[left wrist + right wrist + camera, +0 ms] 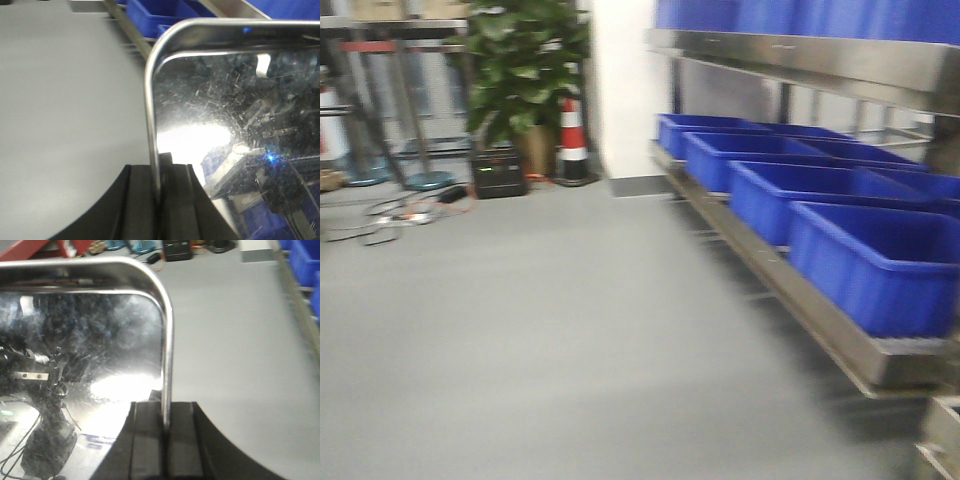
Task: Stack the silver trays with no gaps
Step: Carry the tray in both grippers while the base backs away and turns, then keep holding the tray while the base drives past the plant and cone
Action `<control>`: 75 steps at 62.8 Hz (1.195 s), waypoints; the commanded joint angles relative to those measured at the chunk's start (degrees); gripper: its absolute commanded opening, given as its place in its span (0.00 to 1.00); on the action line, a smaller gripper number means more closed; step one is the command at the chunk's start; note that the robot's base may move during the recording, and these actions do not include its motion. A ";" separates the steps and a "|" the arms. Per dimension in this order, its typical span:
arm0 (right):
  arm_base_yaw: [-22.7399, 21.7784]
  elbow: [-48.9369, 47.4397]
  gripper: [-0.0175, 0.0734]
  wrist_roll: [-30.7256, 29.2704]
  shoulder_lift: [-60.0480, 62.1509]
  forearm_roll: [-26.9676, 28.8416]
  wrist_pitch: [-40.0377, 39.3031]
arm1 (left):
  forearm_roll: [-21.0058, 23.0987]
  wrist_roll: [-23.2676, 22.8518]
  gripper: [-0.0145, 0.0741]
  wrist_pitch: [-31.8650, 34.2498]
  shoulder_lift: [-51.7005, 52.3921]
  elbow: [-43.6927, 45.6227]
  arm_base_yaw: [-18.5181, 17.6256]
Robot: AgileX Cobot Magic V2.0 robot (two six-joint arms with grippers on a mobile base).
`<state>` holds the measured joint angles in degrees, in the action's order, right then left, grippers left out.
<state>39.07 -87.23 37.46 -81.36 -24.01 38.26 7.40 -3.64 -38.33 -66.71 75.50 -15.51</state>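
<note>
Over grey floor [520,350] beside blue plastic bins [870,260], your left jaws and right jaws each clamp the rolled rim of a shiny rectangular steel tray [225,125], seemingly to carry it level.

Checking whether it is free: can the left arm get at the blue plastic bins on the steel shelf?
Probably not: the left gripper is shut on the rim of a shiny steel tray, as is the right gripper, and the blue plastic bins sit across the floor.

bins [870,265] on shelf [830,335], right | cone [572,135] beside plant [525,60], behind | tray [225,110] rim in left end effector [159,187]
</note>
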 commanded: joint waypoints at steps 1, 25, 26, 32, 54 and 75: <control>0.28 -0.23 0.13 -0.51 0.49 -0.07 -4.35 | 2.54 0.04 0.14 1.64 0.71 0.76 -0.44; 0.28 -0.23 0.13 -0.51 0.49 -0.07 -4.35 | 2.54 0.04 0.14 1.64 0.71 0.76 -0.44; 0.28 -0.23 0.13 -0.51 0.49 -0.07 -4.35 | 2.54 0.04 0.14 1.64 0.71 0.76 -0.44; 0.28 -0.23 0.13 -0.51 0.49 -0.07 -4.35 | 2.54 0.04 0.14 1.64 0.71 0.76 -0.44; 0.28 -0.23 0.13 -0.51 0.49 -0.07 -4.35 | 2.54 0.04 0.14 1.64 0.71 0.76 -0.44; 0.28 -0.23 0.13 -0.51 0.49 -0.07 -4.35 | 2.54 0.04 0.14 1.64 0.71 0.76 -0.44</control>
<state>39.07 -87.23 37.46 -81.36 -24.01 38.26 7.40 -3.64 -38.33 -66.71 75.50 -15.42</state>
